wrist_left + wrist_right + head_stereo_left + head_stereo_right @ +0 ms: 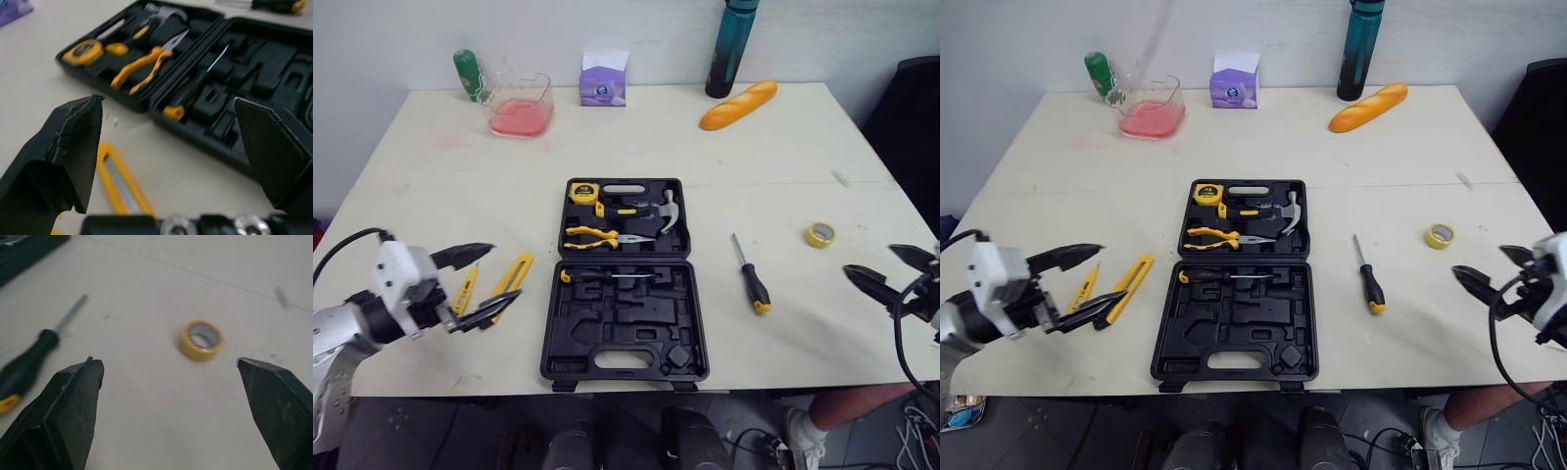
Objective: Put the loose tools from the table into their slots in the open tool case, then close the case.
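The black tool case [625, 318] lies open at the table's middle, holding a tape measure [583, 192], a hammer [668, 211], yellow-handled pliers [602, 236] and a screwdriver [605, 276]. Left of it lie a yellow utility knife [510, 284] and a smaller yellow tool [464, 291]. My left gripper [475, 284] hovers open just above these two. A loose black screwdriver with a yellow end [750, 275] lies right of the case, and a yellow tape roll [819, 234] further right. Near the table's right edge my right gripper [891, 270] stands open and empty.
Along the back of the table stand a green bottle [467, 73], a clear jug with pink liquid [520, 105], a purple tissue box [603, 80], a dark teal bottle [732, 47] and a bread loaf [738, 104]. A person's foot [803, 436] shows under the table's front right.
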